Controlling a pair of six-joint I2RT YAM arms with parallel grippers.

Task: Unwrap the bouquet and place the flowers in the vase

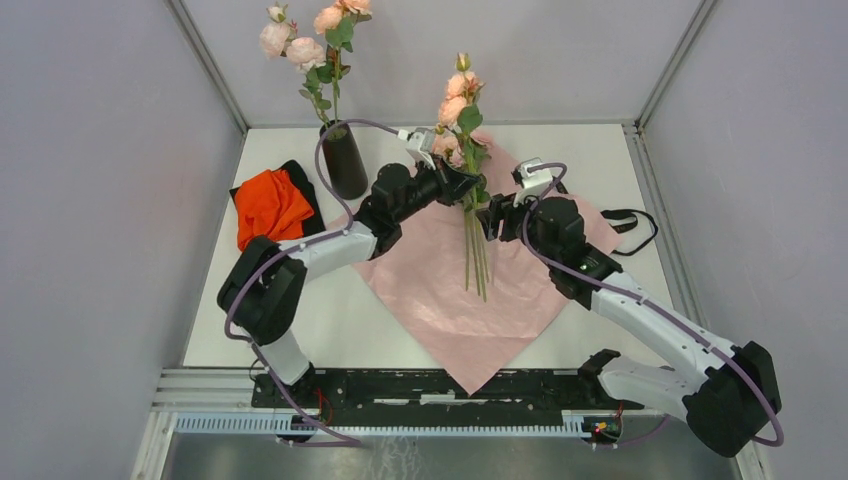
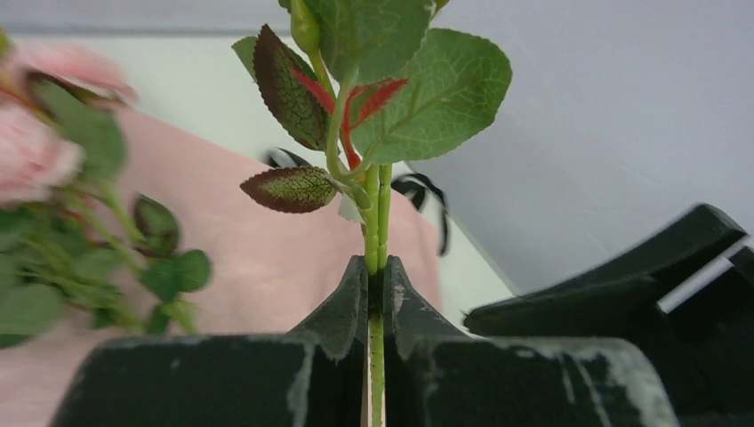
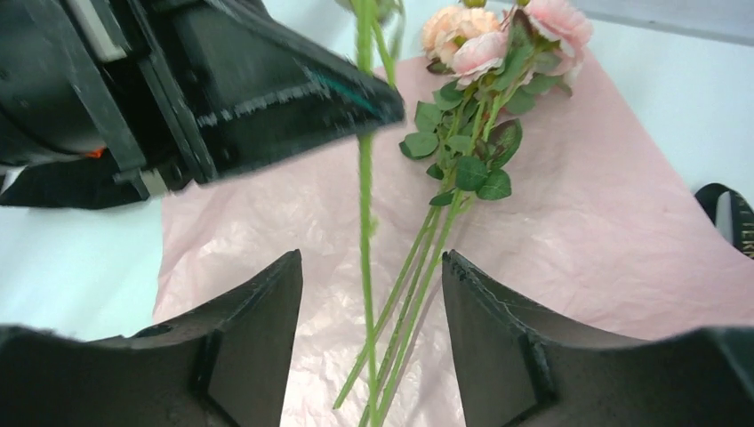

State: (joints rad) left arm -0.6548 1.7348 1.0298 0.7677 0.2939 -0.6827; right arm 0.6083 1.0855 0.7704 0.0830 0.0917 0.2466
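The bouquet is unwrapped: its pink paper (image 1: 470, 300) lies flat on the table. My left gripper (image 1: 470, 190) (image 2: 377, 276) is shut on the green stem (image 2: 378, 222) of one flower (image 1: 460, 85), holding it upright above the paper. My right gripper (image 1: 493, 215) (image 3: 372, 267) stands open just beside it, and that stem (image 3: 365, 205) hangs between its fingers untouched. More flowers (image 1: 447, 148) (image 3: 480, 53) lie on the paper, stems toward me. The black vase (image 1: 343, 160) at the back left holds several roses (image 1: 305, 45).
An orange-red cloth (image 1: 270, 205) lies on a black cloth (image 1: 300, 175) left of the vase. A black ribbon (image 1: 630, 220) (image 3: 729, 213) lies at the paper's right edge. Grey walls close in the table on three sides.
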